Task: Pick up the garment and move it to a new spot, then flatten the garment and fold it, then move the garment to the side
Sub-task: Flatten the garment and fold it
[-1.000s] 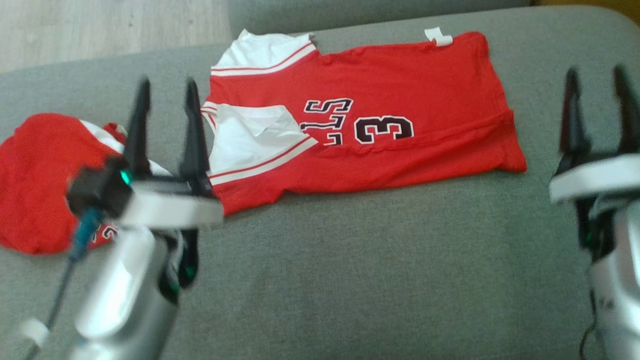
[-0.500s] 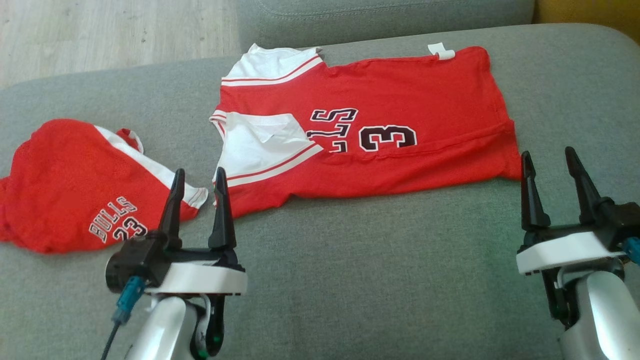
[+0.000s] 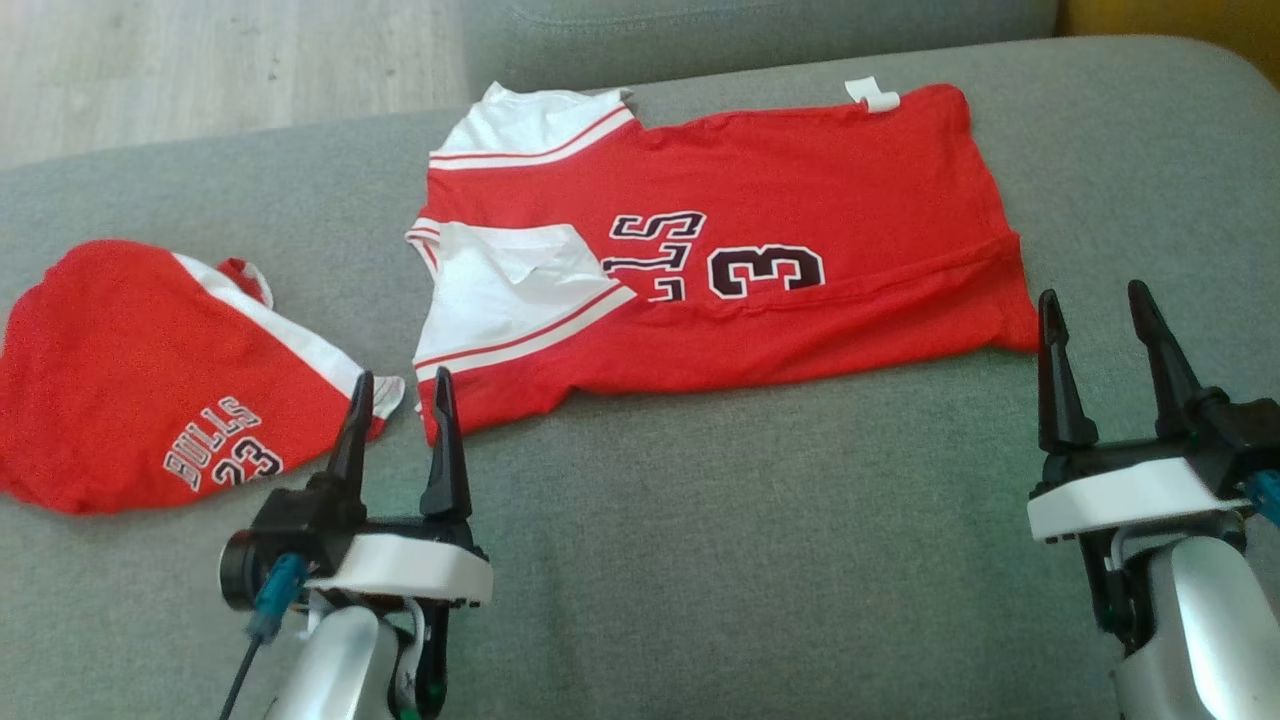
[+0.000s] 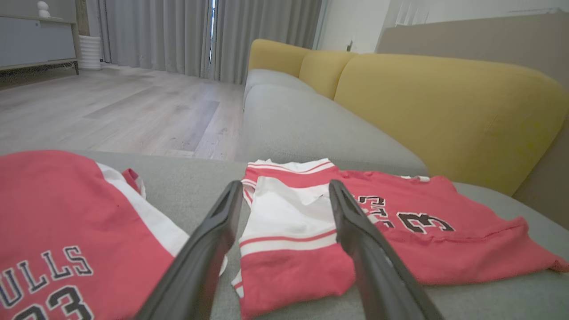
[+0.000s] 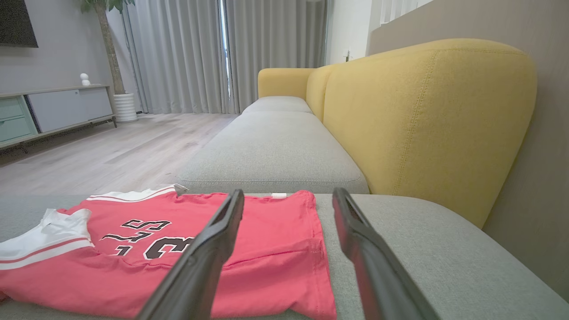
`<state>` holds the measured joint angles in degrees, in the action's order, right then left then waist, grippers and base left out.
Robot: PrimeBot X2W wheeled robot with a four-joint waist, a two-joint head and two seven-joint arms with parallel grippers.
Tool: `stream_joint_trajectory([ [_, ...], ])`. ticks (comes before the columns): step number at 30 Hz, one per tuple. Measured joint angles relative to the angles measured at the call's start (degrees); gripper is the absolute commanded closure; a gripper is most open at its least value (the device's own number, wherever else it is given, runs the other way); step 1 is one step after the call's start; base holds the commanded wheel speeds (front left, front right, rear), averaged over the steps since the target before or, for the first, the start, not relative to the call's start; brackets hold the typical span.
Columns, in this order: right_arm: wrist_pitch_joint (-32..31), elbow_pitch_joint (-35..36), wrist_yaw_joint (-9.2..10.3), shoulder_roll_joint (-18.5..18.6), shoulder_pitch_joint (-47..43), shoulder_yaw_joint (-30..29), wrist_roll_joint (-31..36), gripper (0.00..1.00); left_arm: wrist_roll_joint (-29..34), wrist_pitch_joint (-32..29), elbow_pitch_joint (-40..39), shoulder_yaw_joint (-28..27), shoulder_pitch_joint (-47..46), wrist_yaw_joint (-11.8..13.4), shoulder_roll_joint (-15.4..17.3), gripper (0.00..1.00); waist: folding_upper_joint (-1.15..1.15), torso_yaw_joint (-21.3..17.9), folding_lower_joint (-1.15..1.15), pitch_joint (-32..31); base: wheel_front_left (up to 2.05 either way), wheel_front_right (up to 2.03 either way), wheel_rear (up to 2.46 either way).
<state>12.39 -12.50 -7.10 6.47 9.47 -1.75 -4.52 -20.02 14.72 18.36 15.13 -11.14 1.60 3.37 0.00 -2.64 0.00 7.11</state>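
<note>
Grey sofa seat (image 3: 750, 560), yellow backrest (image 5: 422, 120), wooden floor (image 4: 111, 111)

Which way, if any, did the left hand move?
Yes, back toward the robot: the left hand, earlier beside the white sleeve of the larger jersey, now reaches only its near corner.

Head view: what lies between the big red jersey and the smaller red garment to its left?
Bare grey cushion, seen in the head view; the left tool, open, stands at that strip's near end.
</note>
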Motion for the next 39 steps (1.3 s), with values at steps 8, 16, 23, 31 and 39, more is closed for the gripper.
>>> stream_joint_trajectory([
  [8, -0.1, 0.7, 0.0, 0.0, 0.4, 0.2, 0.0, 0.0, 0.8, -3.7, 8.1, 0.3, -4.3, 2.0, -0.1, 0.0, 0.0, -0.9, 0.01, 2.2, 0.0, 0.0, 0.0],
  [16, -0.1, 0.8, 0.0, -0.3, 1.0, 0.8, 0.0, 0.0, 1.4, -10.0, 14.4, 1.3, -6.8, 3.4, 0.3, 0.0, 0.0, -1.8, 0.01, 4.2, 0.0, 0.0, 0.0],
  [23, 0.0, 0.5, 0.0, -0.3, 2.1, 1.2, 0.0, 0.0, 1.3, -12.0, 16.4, 1.3, -7.4, 4.5, 0.5, 0.0, 0.0, -2.3, 0.0, 4.8, 0.0, 0.0, 0.0],
  [31, 0.1, 0.0, 0.0, -0.5, 2.4, 1.2, 0.0, 0.0, 0.6, -11.6, 17.1, 0.9, -8.8, 5.0, 0.6, 0.0, 0.0, -2.7, 0.01, 5.7, 0.0, 0.0, 0.0],
  [39, 0.2, -0.1, 0.0, -0.7, 3.4, 1.4, 0.0, 0.0, -0.7, -14.8, 18.6, 0.3, -11.9, 4.9, 1.1, 0.26, 0.0, -3.7, 0.0, 6.8, 0.0, 0.0, 0.0],
])
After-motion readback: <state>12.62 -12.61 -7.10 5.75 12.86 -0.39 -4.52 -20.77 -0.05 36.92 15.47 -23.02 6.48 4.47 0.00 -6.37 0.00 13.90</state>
